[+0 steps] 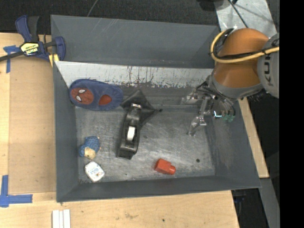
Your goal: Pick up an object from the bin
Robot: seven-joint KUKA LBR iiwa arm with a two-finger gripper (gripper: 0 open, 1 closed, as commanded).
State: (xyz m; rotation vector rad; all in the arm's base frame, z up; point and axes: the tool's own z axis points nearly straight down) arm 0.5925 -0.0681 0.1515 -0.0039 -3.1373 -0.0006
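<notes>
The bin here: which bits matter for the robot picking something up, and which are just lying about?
In the job: gripper, over bare floor at the bin's right; grey bin; red block and black tape dispenser, the nearest picks.
Lying about for now: blue Spider-Man slipper, blue-and-yellow toy, small white pack, all at the left.

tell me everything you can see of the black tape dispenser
The black plastic tape dispenser lies in the grey metal bin, near its middle, lengthwise from front to back. A whitish tape roll sits in its body. Its far end meets a dark flat angular thing by the back wall; nothing else touches it.
</notes>
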